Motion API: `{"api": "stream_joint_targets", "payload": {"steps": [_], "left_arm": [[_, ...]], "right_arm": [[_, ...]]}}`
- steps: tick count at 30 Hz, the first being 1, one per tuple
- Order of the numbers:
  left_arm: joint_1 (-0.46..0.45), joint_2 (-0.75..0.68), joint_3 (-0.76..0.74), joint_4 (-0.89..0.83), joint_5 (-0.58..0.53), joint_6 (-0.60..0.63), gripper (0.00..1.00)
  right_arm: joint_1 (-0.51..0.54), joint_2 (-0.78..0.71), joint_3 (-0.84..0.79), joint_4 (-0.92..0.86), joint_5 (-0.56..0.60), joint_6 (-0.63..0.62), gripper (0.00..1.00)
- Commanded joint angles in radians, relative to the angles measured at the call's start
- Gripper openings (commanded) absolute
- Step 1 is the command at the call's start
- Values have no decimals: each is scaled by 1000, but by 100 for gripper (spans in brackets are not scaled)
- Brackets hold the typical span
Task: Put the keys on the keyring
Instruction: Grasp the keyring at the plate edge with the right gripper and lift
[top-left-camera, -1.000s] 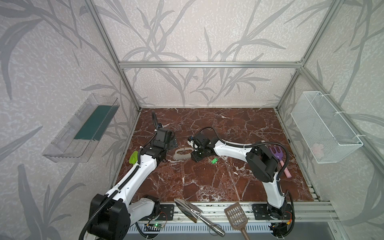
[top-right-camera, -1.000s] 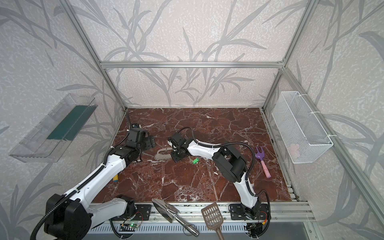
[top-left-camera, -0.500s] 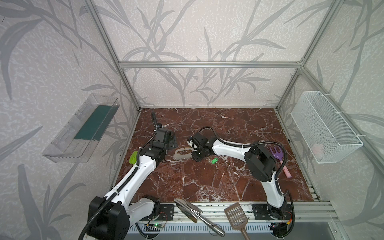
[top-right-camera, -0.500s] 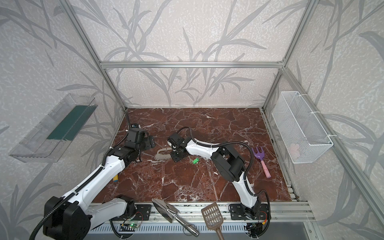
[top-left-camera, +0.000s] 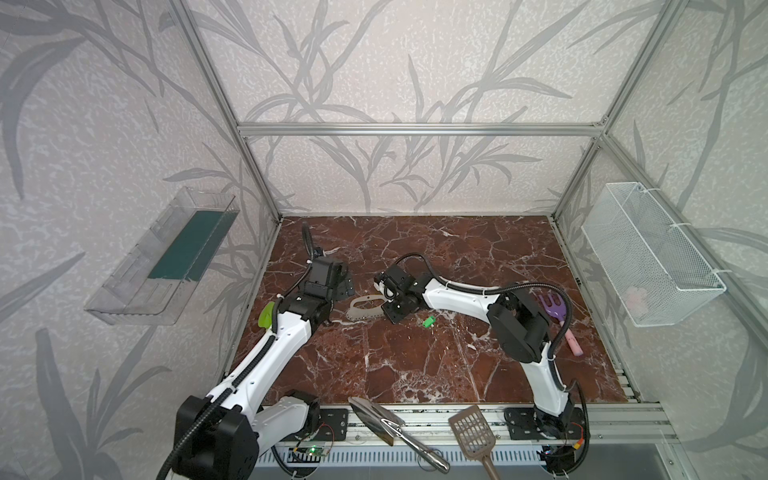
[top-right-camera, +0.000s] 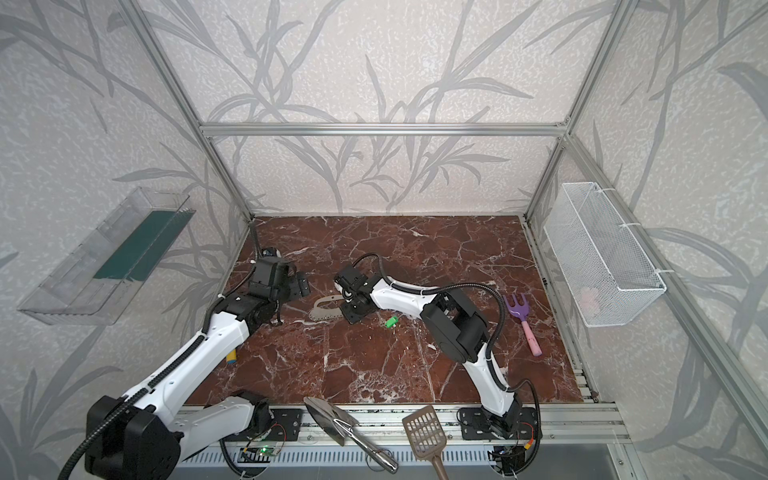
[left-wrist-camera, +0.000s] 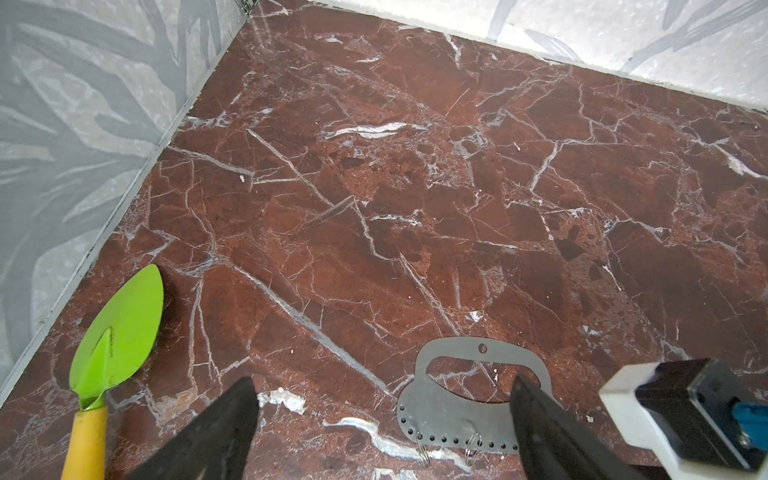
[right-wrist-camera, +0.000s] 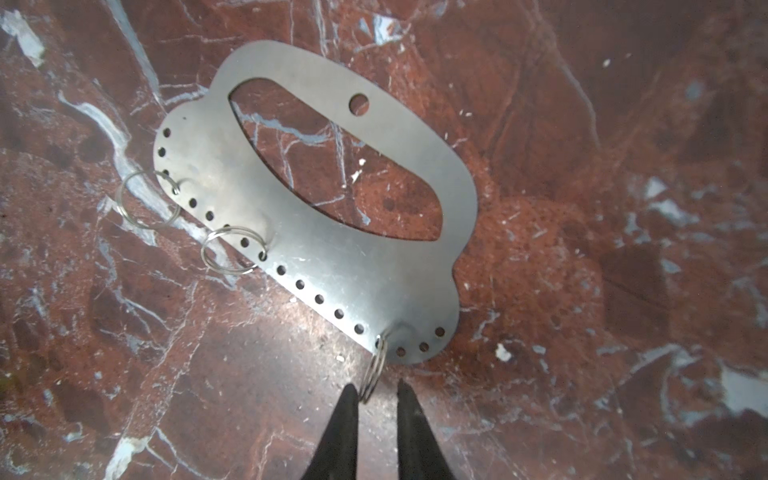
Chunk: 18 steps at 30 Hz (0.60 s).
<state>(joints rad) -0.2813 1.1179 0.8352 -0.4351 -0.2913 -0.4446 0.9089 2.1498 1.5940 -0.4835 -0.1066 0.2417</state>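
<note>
- Small green object lies loose on the worktop (top-left-camera: 415, 365), near the right gripper (right-wrist-camera: 376, 388).
- Right jaws, narrowly apart, straddle an upright keyring (right-wrist-camera: 374, 370) on a metal plate (right-wrist-camera: 332, 270).
- Left gripper (left-wrist-camera: 382, 384) jaws gape wide near the plate.

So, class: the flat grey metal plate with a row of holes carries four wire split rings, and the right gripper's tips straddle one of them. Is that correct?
Not quite. The right wrist view shows three wire split rings on the flat grey metal plate, not four. The tips of the right gripper do straddle one of them.
</note>
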Motion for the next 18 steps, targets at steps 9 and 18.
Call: {"api": "stream_joint_targets", "payload": {"steps": [9,18], "left_arm": [[-4,-26,28,-27,-19,-8,95],[-4,-35,36,-39,-17,-7,95]], "right_arm": [[4,42,63,-31,-10,-10,19],[1,39,63,-33,4,-15,6]]}}
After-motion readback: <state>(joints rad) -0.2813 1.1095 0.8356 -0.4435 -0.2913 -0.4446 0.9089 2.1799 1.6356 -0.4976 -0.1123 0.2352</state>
